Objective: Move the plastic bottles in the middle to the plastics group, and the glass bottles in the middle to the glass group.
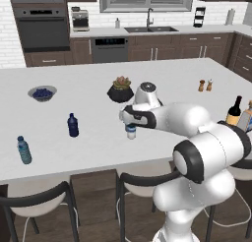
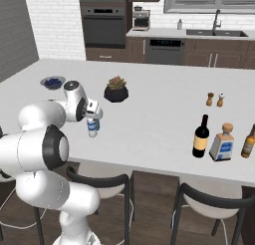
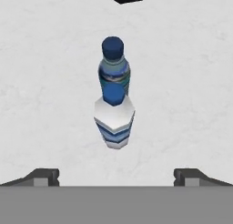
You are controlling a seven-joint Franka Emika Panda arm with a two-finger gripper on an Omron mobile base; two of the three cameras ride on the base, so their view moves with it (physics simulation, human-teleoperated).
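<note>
My gripper (image 1: pixel 129 125) (image 2: pixel 92 120) (image 3: pixel 116 177) hangs open just above the middle of the white counter (image 1: pixel 162 78). Right under and ahead of it stands a small white and blue plastic bottle with a blue cap (image 1: pixel 131 133) (image 2: pixel 92 129) (image 3: pixel 113 123), and nothing is between the fingers. The plastics group's bluish water bottle (image 1: pixel 23 150) is at the near left. The tall dark wine bottle (image 1: pixel 235 109) (image 2: pixel 201 137) stands at the right beside a squat pale-labelled bottle (image 2: pixel 222 144) and an amber bottle (image 2: pixel 248 142).
An opaque dark blue bottle (image 1: pixel 73 125) stands left of the gripper. A potted plant (image 1: pixel 120 90) (image 2: pixel 116 89) sits just beyond it and a grey bowl (image 1: pixel 42 92) (image 2: pixel 52 82) of blueberries lies further left. Salt and pepper shakers (image 1: pixel 205 85) (image 2: pixel 215 99) stand far right. Stools line the near edge.
</note>
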